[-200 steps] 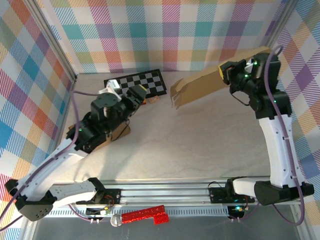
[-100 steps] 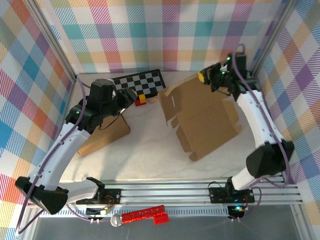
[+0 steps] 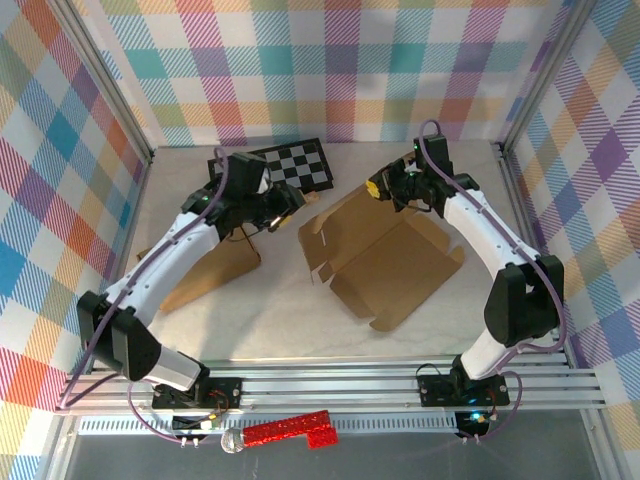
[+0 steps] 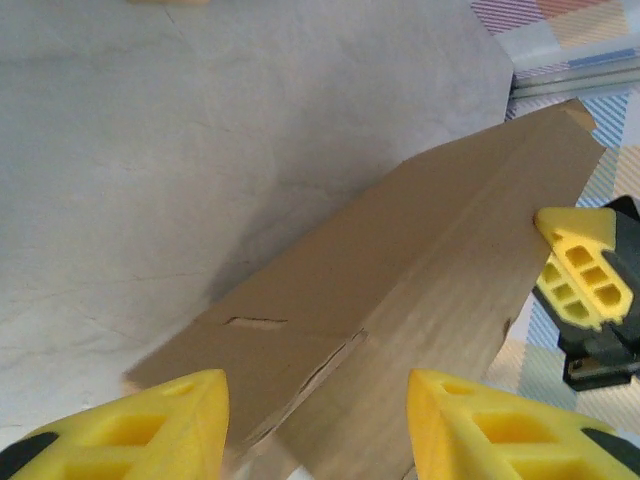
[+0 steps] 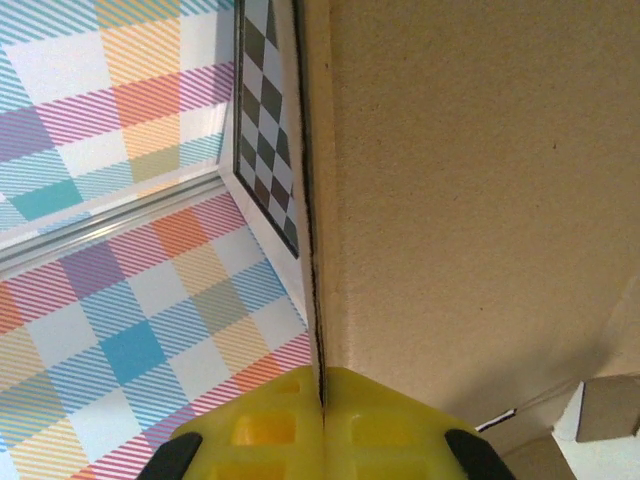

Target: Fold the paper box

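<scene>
Furthest left of the checkerboard mat (image 3: pixel 290 165), and nearer to me than it, a second cardboard piece (image 3: pixel 212 275) lies flat under my left forearm; I judge it is parked there to be out of the way. The left gripper (image 4: pixel 315 400) hovers just off the mat's near edge, its jaws roughly half apart with nothing clamped between them. In the left wrist view the lifted panel runs away from the fingertips, so I read this as lining up for a bite on that flap's free corner rather than a grip already made.

The paper box (image 3: pixel 395 260) sits to the right of the mat and nearer to me, an unfolded blank resting mostly flat on the table. Its edge closest to the mat is tipped up off the surface.

That tilt comes from the right gripper (image 3: pixel 382 187), just right of the mat's right end, which is pinched fully closed on the box's far edge. The right wrist view shows the sheet's edge running straight in between the yellow fingers. I take it the edge is held up so the crease stands proud and the other arm has something to fold against
</scene>
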You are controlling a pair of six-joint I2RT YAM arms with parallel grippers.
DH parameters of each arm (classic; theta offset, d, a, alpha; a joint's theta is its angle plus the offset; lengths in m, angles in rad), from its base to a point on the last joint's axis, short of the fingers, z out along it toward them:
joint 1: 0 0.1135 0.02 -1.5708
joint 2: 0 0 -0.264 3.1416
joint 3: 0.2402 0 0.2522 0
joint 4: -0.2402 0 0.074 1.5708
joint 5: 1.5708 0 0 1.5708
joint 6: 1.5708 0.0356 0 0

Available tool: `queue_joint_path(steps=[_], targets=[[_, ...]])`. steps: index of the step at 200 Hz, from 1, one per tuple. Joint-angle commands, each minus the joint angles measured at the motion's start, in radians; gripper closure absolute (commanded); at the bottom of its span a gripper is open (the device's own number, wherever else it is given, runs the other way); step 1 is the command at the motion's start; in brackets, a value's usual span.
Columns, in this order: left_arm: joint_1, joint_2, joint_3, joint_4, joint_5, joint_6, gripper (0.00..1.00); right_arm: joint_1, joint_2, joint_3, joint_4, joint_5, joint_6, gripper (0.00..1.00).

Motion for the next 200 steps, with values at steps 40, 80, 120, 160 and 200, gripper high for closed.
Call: queue_joint_path(steps=[40,80,120,160,200], targets=[[-0.111,-0.028,-0.048,0.162,-0.137,-0.273,0.50,0.015,-0.065,-0.037,0.055,0.002,0.023,1.00],[-0.127,-0.018,-0.075,0.209,-0.111,-0.316,0.50,0.018,-0.085,-0.076,0.084,0.001,0.053,1.00],[-0.147,0.000,-0.109,0.269,-0.085,-0.359,0.50,0.019,-0.097,-0.081,0.086,0.001,0.063,1.00],[-0.158,0.035,-0.101,0.314,-0.066,-0.374,0.55,0.035,-0.104,-0.120,0.123,-0.003,0.098,1.00],[-0.150,0.022,-0.118,0.314,-0.107,-0.347,0.74,0.037,-0.118,-0.173,0.161,0.002,0.128,1.00]])
